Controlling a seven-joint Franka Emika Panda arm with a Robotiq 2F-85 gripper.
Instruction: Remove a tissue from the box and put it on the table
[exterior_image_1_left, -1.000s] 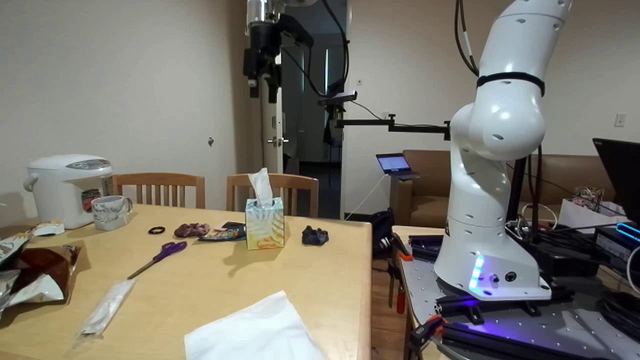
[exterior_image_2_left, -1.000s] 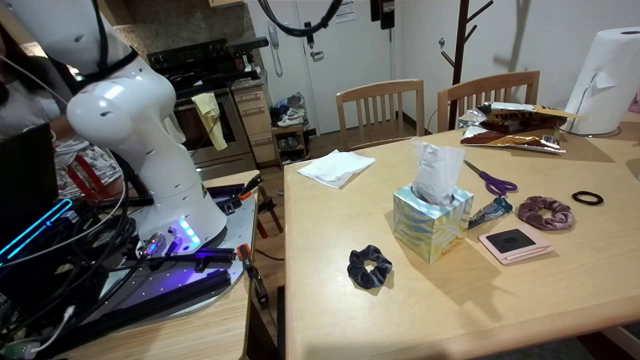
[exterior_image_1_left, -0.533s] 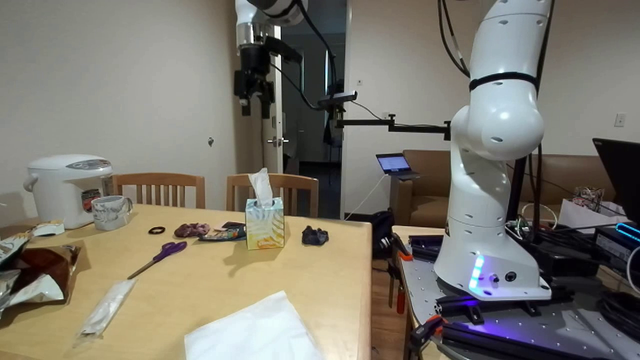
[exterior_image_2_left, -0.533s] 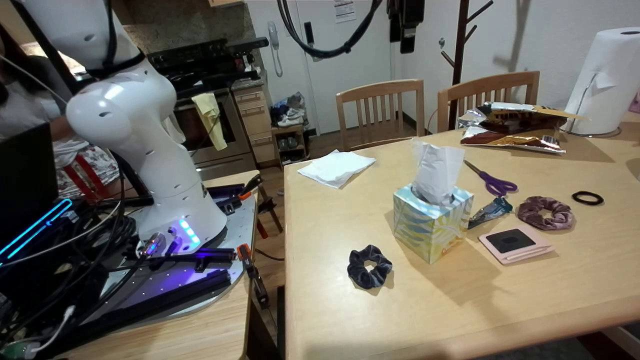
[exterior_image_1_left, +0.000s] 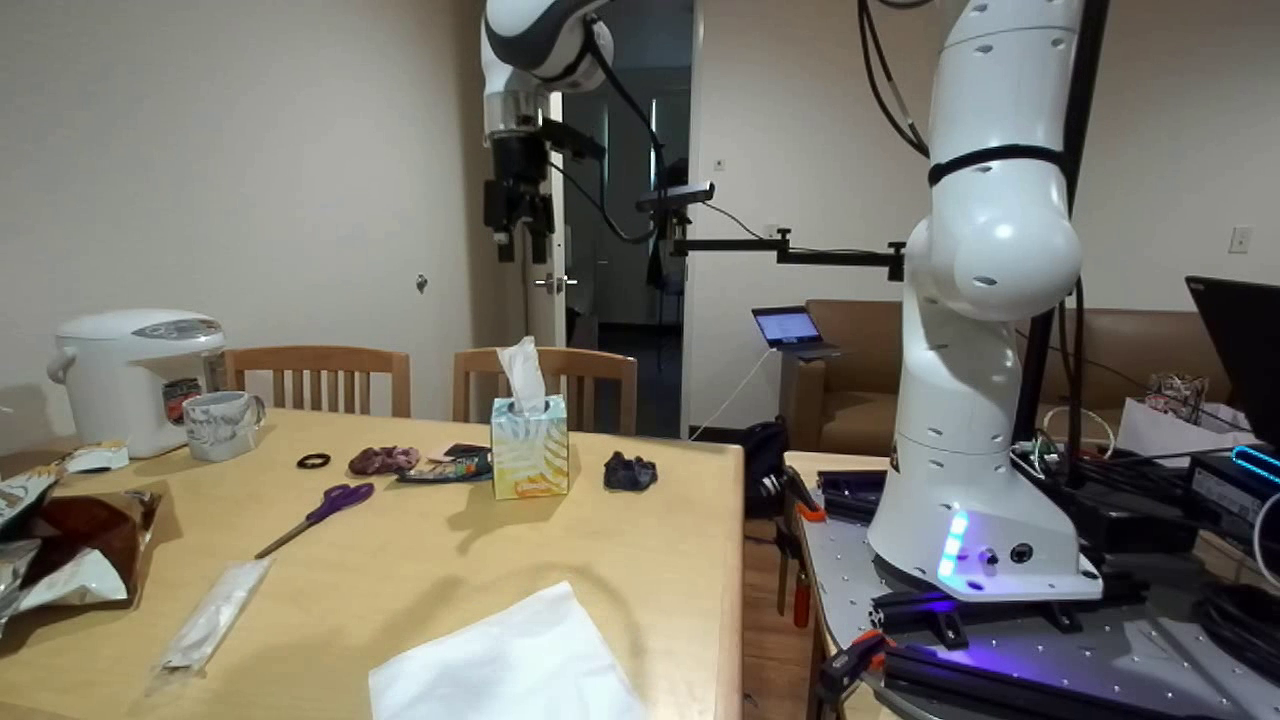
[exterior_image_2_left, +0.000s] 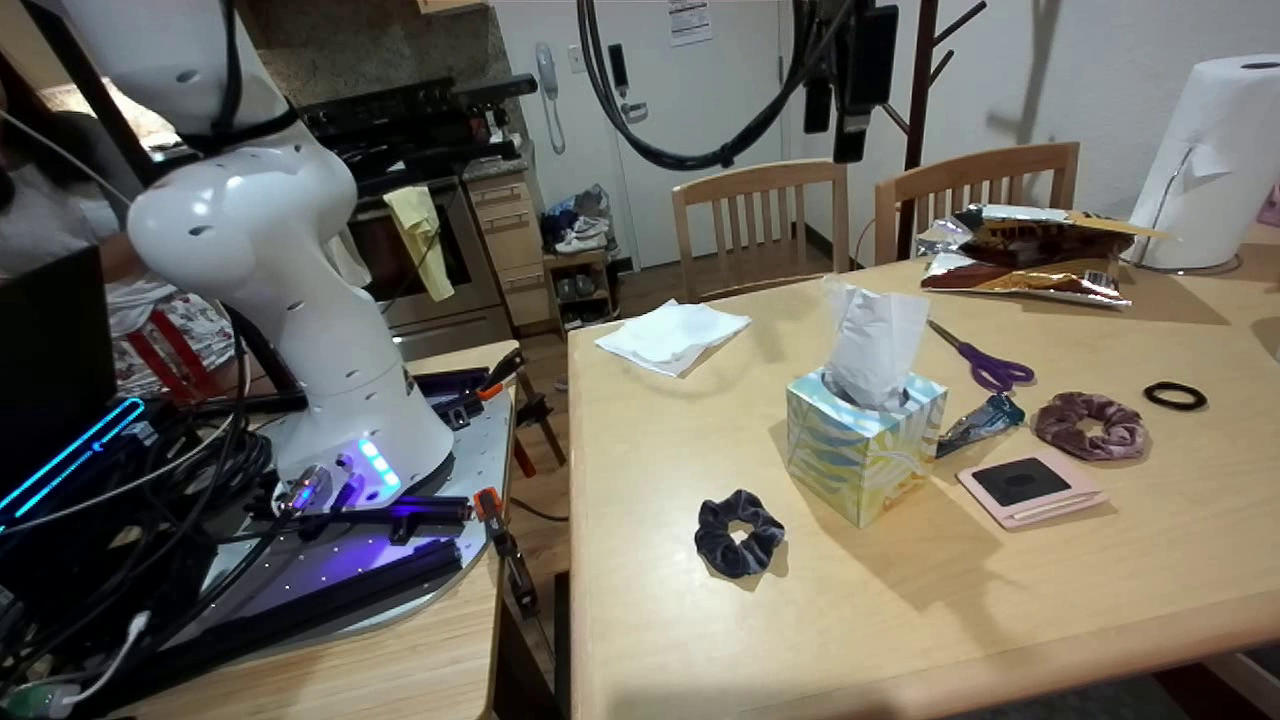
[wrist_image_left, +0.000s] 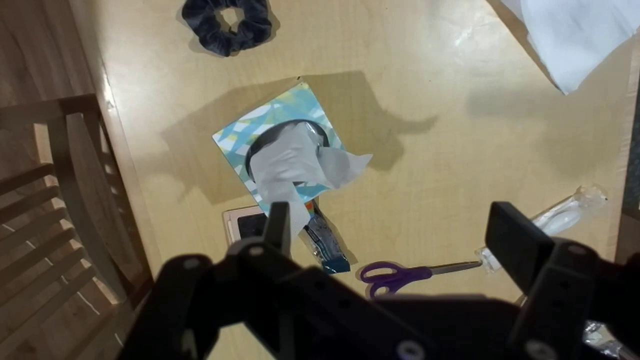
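The box (exterior_image_1_left: 530, 455) is a small cube-shaped tissue box with a light blue, white and yellow pattern, standing upright on the light wooden table (exterior_image_1_left: 400, 560). The tissue (exterior_image_1_left: 523, 375) is white and sticks up out of the box's top opening. It also stands out of the box in an exterior view (exterior_image_2_left: 873, 345). In the wrist view the tissue (wrist_image_left: 290, 160) flops over the box (wrist_image_left: 245, 130), up and left of my jaws. My gripper (exterior_image_1_left: 523, 250) is open and empty, pointing down well above the table. Its fingers (wrist_image_left: 392, 215) are wide apart and touch nothing.
A flat white sheet (exterior_image_2_left: 672, 335) lies near the table edge. Around the box lie a dark scrunchie (exterior_image_2_left: 740, 535), a pink card holder (exterior_image_2_left: 1035, 490), a wrapper (exterior_image_2_left: 980, 425), purple scissors (exterior_image_2_left: 995, 370) and a mauve scrunchie (exterior_image_2_left: 1090, 427). Foil bags (exterior_image_2_left: 1040, 255) and a paper roll (exterior_image_2_left: 1205, 165) stand farther off.
My gripper has come down toward the table, ending lower in both exterior views. It stays open. The box, the tissue and the other things on the table have not moved.
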